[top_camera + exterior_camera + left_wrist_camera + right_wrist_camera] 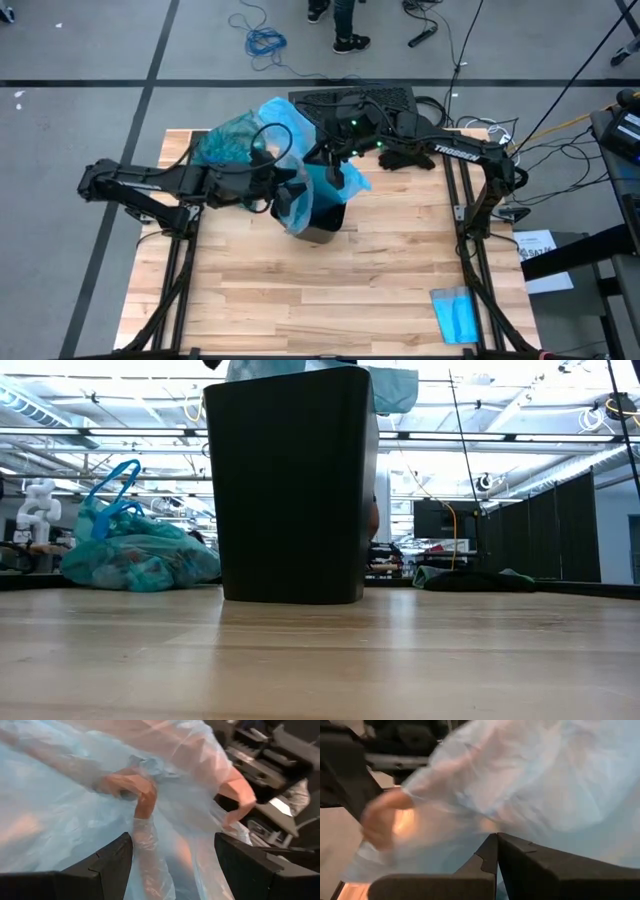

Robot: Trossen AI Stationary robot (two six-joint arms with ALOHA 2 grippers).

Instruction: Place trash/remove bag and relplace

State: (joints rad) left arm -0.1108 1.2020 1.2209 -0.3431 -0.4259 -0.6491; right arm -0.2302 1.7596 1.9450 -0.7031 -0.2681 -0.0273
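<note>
Nearest the low camera lay bare pale wood planks of the worktop (320, 660), butcher-block strips running across. On the worktop's near right corner in the high view rested a small blue folded cloth (457, 315), well apart from everything else. Stood upright near the middle was a black bin (292, 490), its dark walls filling much of the low view. Draped over and into its mouth was a light sky-blue bag (300, 150), thin and translucent, crinkled, glossy in folds, one edge spilling past the bin's rim toward the right arm. Reached in from the left was the left gripper (172, 860), fingers spread wide apart with a twisted strand of the sky-blue film running between them, touching neither clearly. Came in from the right, over the bin's far rim, the right gripper (497, 852), fingers pressed together; whether film was pinched between them could not be told. Behind the bin on the left of the worktop sat the dark teal-green bag (135, 555), full and lumpy, knotted blue handles sticking up, crumpled scraps dimly visible through its skin. Beyond, grey floor (90, 50) with a coil of blue cable (265, 40) and a person's shoes (350, 42); farther still, a bright hall with ceiling trusses and dark partition panels (560, 530).
</note>
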